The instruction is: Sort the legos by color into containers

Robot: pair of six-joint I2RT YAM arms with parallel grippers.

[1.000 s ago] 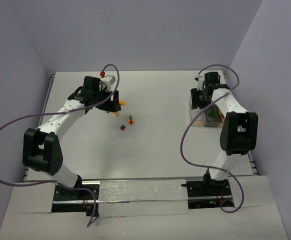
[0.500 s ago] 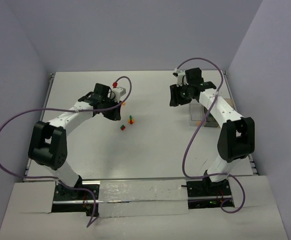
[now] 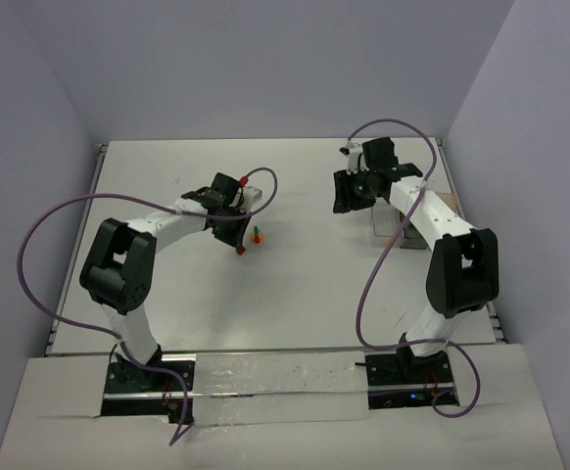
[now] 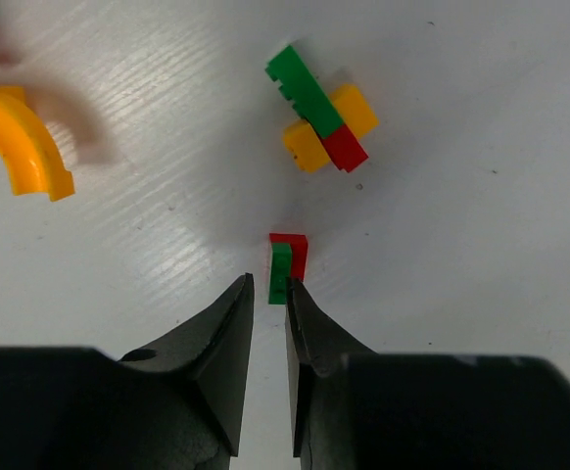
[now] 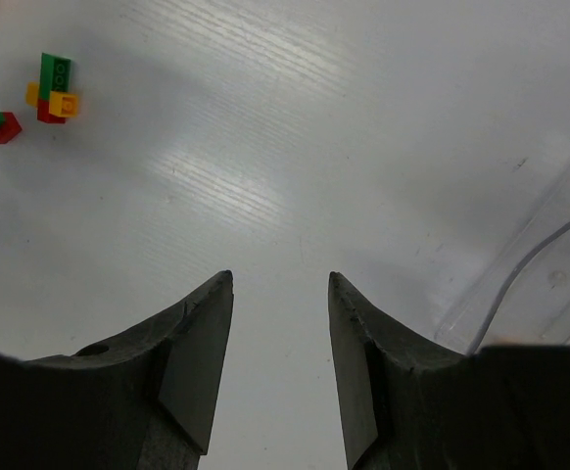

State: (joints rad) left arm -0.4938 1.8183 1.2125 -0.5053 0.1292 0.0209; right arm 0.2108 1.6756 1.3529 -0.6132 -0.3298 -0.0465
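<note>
At tips of left claw (image 4: 265, 285), small red-and-green plastic lego pair (image 4: 288, 262) lies on white tabletop (image 4: 461, 313); claw nearly clenched (no grip yet). Pick step. Next: pinch, lift; right claw (image 5: 280, 282) released.

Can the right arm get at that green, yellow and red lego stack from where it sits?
Probably yes. The right tool is open, and only bare table lies between it and the lego stack. The left tool, not yet pinching the red-and-green piece beside the stack, could crowd it.
</note>
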